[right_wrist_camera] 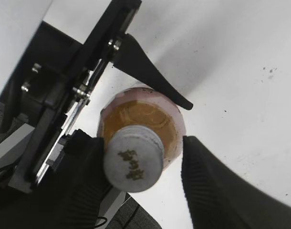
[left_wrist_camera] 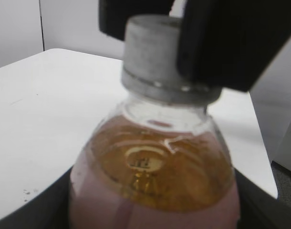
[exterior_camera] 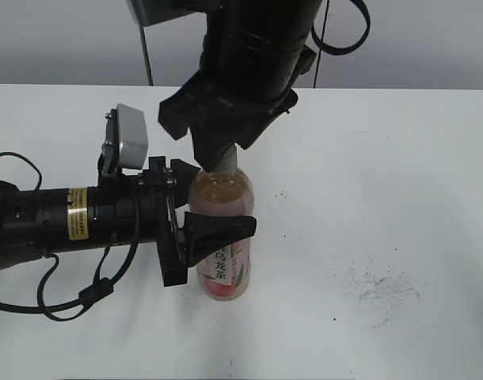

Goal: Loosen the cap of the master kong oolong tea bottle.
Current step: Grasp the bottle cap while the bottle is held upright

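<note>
the right tool [exterior_camera: 223, 162] hangs straight above the master kong oolong tea bottle [exterior_camera: 222, 237], its black fingers [right_wrist_camera: 217, 191] set on either side of the cap [right_wrist_camera: 133, 159]; in the right wrist view one ribbed finger lies against the cap's side while the other stands a little apart from it, so the jaws are narrowly parted and not pinching the cap. the cap is still seated on the bottle's neck, its dark mark facing up. the left tool [exterior_camera: 200, 229] comes in level from the bottle's left and is clamped round the bottle's body, one finger crossing the front over the pink label and the other behind. the bottle stands upright on the white bench [exterior_camera: 400, 198], amber tea reaching up into its shoulder. to the bottle's right, well apart, the bench carries a patch of grey scuff marks [exterior_camera: 380, 289].
</note>
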